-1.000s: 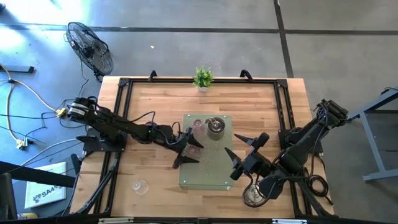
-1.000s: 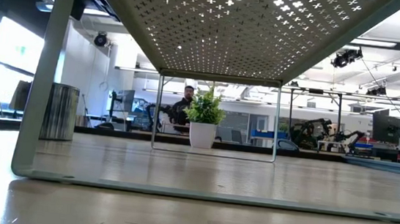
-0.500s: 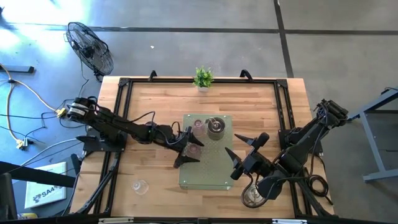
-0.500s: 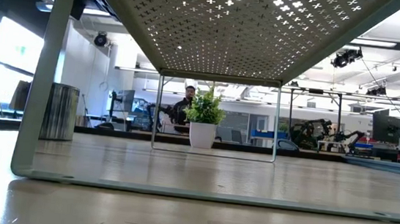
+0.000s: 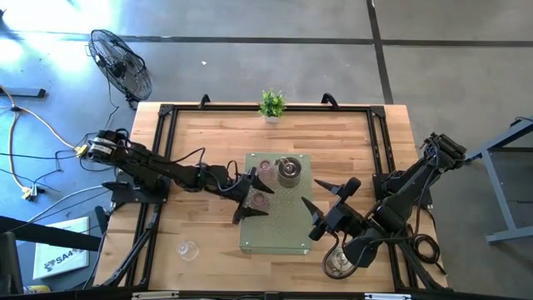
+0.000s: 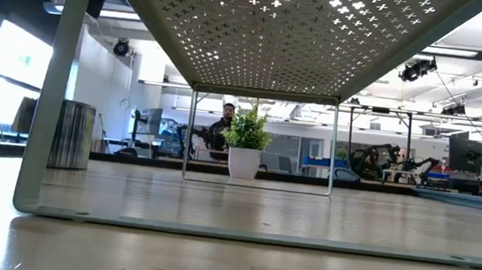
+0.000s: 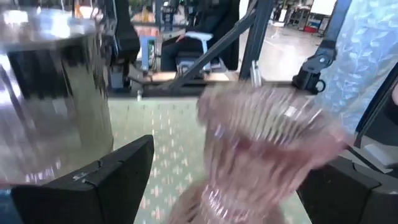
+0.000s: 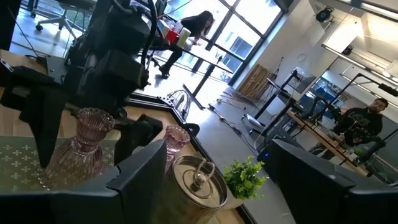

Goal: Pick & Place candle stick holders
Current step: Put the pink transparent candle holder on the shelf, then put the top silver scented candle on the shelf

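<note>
Straddling a pink ribbed glass holder point(image 5: 261, 198) on the perforated green stand point(image 5: 279, 233), the left gripper point(image 5: 249, 198) has its fingers spread wide to either side of the glass, gripping nothing. A second pink holder point(image 5: 266, 166) and a silvery metal holder point(image 5: 288, 170) stand on the stand's far part, while a clear glass holder point(image 5: 188, 248) sits on the desk point(image 5: 208, 133) at the near left. Hovering beside the stand's right edge, the right gripper point(image 5: 325, 204) is open and empty, with another silvery holder point(image 5: 336, 265) near it.

Three holders point(image 5: 261, 198) on raised tray point(image 5: 279, 229), plant point(image 5: 271, 103) behind, another holder point(image 5: 188, 248) perhaps front-left
</note>
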### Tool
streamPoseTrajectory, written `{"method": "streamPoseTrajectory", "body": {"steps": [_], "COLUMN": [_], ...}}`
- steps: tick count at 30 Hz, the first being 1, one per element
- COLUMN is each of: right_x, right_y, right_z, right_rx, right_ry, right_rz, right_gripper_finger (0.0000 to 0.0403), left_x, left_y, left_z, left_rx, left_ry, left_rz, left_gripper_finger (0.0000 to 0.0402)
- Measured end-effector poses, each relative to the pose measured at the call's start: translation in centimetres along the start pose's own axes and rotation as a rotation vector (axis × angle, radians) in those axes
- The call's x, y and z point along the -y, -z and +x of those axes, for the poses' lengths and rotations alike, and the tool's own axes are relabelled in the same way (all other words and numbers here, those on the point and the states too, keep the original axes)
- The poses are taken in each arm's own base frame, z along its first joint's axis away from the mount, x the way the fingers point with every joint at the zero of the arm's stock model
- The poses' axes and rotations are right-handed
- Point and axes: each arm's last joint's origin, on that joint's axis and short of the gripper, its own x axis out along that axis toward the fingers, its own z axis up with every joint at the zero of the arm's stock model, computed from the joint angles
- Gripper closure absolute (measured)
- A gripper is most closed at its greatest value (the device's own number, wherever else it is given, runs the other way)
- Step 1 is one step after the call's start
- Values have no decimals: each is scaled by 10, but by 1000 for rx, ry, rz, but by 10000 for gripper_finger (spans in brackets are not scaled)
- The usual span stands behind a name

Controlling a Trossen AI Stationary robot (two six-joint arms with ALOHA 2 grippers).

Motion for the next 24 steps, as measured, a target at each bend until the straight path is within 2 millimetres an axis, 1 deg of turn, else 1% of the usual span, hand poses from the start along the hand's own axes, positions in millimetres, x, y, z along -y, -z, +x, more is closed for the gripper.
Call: {"method": "streamPoseTrajectory", "body": {"steps": [4, 12, 17, 24], "right_x": [0, 0, 0, 0], "right_y": [0, 0, 0, 1], "right_z": [0, 0, 0, 0], "right_rx": [-1, -1, 0, -2], "right_ry": [0, 0, 0, 0], "right_rz": [0, 0, 0, -7], "right_gripper_finger": [126, 126, 126, 126], "left_x": [1, 5, 8, 15], "left_y": [-8, -33, -52, -74], "left_z": [-4, -20, -34, -54], "left_rx": [27, 121, 195, 279], "left_ry": [5, 12, 17, 102], "left_rz": [17, 59, 91, 100], "left_gripper_finger": [55, 55, 55, 55]}}
